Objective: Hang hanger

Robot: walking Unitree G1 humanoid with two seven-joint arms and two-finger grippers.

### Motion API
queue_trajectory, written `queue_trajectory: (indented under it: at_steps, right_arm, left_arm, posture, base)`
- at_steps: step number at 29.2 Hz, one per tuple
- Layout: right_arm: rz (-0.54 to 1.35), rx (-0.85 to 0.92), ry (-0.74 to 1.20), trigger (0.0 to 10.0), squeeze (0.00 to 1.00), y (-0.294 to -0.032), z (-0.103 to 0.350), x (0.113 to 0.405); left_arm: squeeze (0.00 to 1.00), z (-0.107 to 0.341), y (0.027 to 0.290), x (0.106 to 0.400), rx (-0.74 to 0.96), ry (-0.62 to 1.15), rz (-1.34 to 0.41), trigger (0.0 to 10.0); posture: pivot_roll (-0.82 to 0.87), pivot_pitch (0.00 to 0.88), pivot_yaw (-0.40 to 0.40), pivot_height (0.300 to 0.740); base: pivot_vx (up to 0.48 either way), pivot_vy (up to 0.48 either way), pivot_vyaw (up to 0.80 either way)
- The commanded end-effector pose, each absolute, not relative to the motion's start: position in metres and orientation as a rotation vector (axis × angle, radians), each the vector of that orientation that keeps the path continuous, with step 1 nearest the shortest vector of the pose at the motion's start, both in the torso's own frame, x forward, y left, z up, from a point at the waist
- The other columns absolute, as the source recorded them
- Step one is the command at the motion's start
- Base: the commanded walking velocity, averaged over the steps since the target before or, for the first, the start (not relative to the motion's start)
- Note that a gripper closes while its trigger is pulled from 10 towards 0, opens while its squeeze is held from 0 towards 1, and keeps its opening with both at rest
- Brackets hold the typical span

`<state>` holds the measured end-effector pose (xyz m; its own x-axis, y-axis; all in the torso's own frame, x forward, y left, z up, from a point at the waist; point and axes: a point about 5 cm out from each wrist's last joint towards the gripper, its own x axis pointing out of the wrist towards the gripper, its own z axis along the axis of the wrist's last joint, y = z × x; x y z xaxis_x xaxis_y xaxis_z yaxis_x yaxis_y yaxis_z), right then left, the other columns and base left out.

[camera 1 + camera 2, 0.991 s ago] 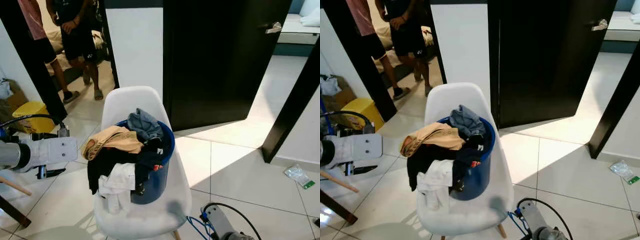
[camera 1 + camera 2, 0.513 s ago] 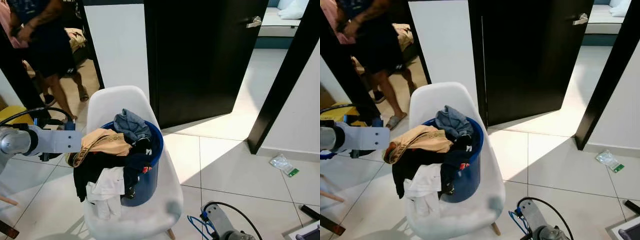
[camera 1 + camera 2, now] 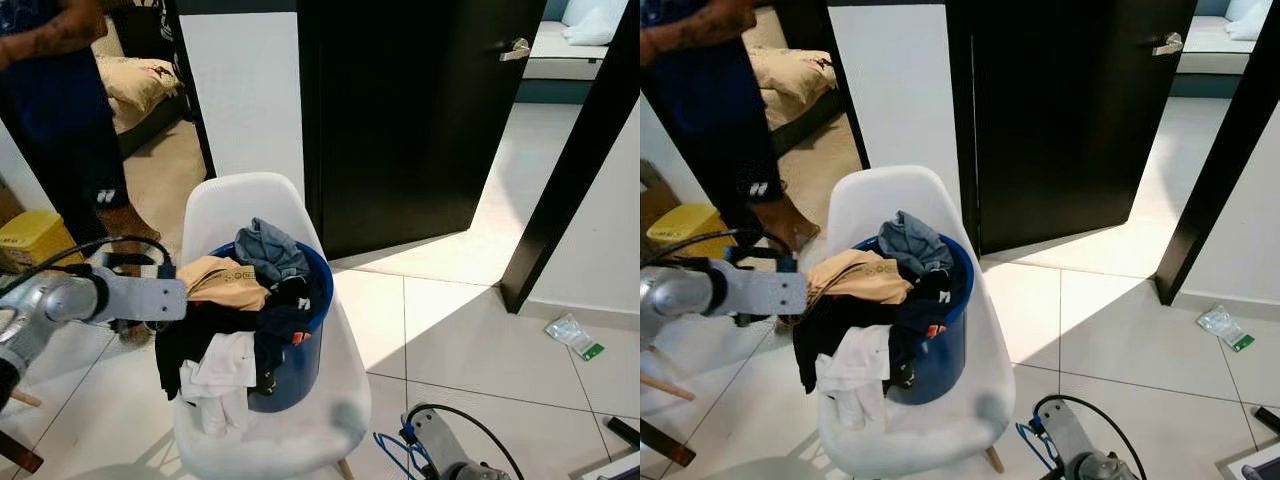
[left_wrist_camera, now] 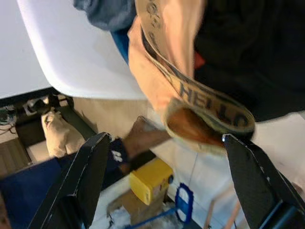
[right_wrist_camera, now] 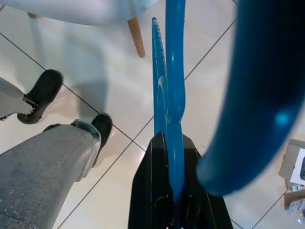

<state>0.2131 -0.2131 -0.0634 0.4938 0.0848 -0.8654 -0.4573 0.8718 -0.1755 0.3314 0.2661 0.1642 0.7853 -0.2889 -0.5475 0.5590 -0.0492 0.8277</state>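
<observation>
Your right gripper [image 5: 167, 210] pinches the blue plastic hanger [image 5: 172, 95], which runs out beyond its fingertips. Your left gripper [image 4: 164, 167] is spread around the tan waistband garment [image 4: 190, 95].

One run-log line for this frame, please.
left hand: open, at tan garment | right hand: shut on hanger, low | bucket on chair

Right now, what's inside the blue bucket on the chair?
The blue bucket holds a heap of clothes: a tan garment, a grey-blue one, dark ones and a white one spilling over. Anything underneath is covered.
</observation>
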Motion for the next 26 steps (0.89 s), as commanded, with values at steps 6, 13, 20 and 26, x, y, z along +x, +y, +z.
queue_trajectory:
  at_steps: [6, 13, 20, 26]
  right_arm:
    - [0.345, -0.407, 1.007, 10.0, 0.00, -0.211, -0.064, 0.213]
    - [0.346, -0.407, 1.008, 10.0, 0.00, -0.212, -0.064, 0.213]
    - [0.348, -0.408, 1.008, 10.0, 0.00, -0.212, -0.064, 0.213]
    - [0.348, -0.407, 1.008, 10.0, 0.00, -0.212, -0.064, 0.213]
  left_arm:
    - [0.00, 0.156, 0.264, 0.337, 1.499, 0.224, -0.697, 10.0]
    - [0.00, 0.153, 0.269, 0.340, 1.565, 0.214, -0.641, 10.0]
    - [0.00, 0.150, 0.273, 0.343, 1.587, 0.204, -0.606, 10.0]
    - [0.00, 0.144, 0.273, 0.343, 1.589, 0.204, -0.591, 10.0]
  posture:
    - [-0.04, 0.036, 0.011, 0.740]
    - [-0.04, 0.037, 0.009, 0.740]
    - [-0.04, 0.038, 0.009, 0.740]
    - [-0.04, 0.038, 0.009, 0.740]
  base:
    - [0.000, 0.000, 0.00]
    - [0.000, 0.000, 0.00]
    - [0.000, 0.000, 0.00]
    - [0.000, 0.000, 0.00]
